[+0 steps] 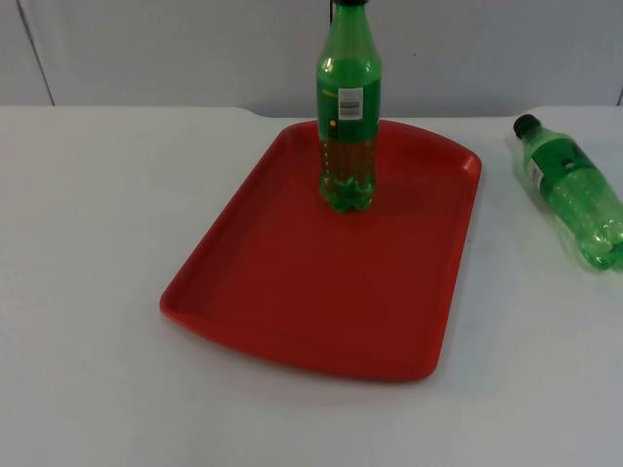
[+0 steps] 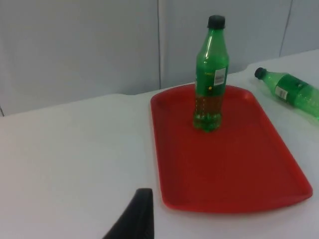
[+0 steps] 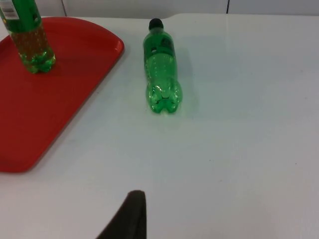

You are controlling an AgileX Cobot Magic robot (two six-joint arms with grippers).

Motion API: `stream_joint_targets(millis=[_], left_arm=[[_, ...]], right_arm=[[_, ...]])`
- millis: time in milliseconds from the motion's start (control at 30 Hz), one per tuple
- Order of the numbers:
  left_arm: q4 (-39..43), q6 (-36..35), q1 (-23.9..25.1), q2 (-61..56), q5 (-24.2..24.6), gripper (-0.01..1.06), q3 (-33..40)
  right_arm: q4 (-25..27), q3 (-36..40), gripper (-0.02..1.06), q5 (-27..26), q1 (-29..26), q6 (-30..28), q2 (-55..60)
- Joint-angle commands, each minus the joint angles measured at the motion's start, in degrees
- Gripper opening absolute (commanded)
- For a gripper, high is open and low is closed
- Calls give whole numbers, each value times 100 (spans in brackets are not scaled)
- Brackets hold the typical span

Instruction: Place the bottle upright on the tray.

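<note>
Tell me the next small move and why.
Probably send the right gripper toward the lying bottle to grasp it. One upright bottle already stands on the red tray, while this one lies on its side on the white table, beside the tray on the right arm's side.

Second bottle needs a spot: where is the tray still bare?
The red tray is bare from the upright bottle to its near rim, and along both side rims. Only the far end is taken. The lying bottle rests on the table right of the tray.
</note>
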Motion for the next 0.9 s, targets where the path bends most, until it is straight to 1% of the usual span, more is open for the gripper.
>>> stream_joint_targets(millis=[0, 67, 133, 167, 233, 267, 333, 433, 667, 733, 800, 867], left_arm=[[76, -69, 7, -29, 21, 103, -5], [75, -69, 7, -29, 66, 103, -28], [178, -69, 7, -29, 354, 103, -161], [178, -69, 7, -29, 354, 103, -161], [559, -83, 7, -29, 948, 103, -305], [647, -154, 7, -29, 1008, 103, -288], [636, -239, 7, -29, 1008, 103, -255], [472, -207, 7, -29, 1018, 103, -255], [432, -207, 7, -29, 1057, 103, -255], [432, -207, 7, -29, 1156, 103, -230], [472, -207, 7, -29, 1354, 103, -80], [472, -207, 7, -29, 1354, 103, -95]], right_arm=[[5, 7, 105, -33, -40, 4, -21], [5, 7, 105, -33, -40, 4, -21], [5, 7, 105, -33, -40, 4, -21], [5, 7, 105, -33, -40, 4, -21], [5, 7, 105, -33, -40, 4, -21], [5, 7, 105, -33, -40, 4, -21], [5, 7, 105, -33, -40, 4, -21], [20, 7, 105, -33, -40, 4, -21], [20, 7, 105, -33, -40, 4, -21], [20, 7, 105, -33, -40, 4, -21], [20, 7, 105, -33, -40, 4, -21], [33, 7, 105, -33, -40, 4, -21]])
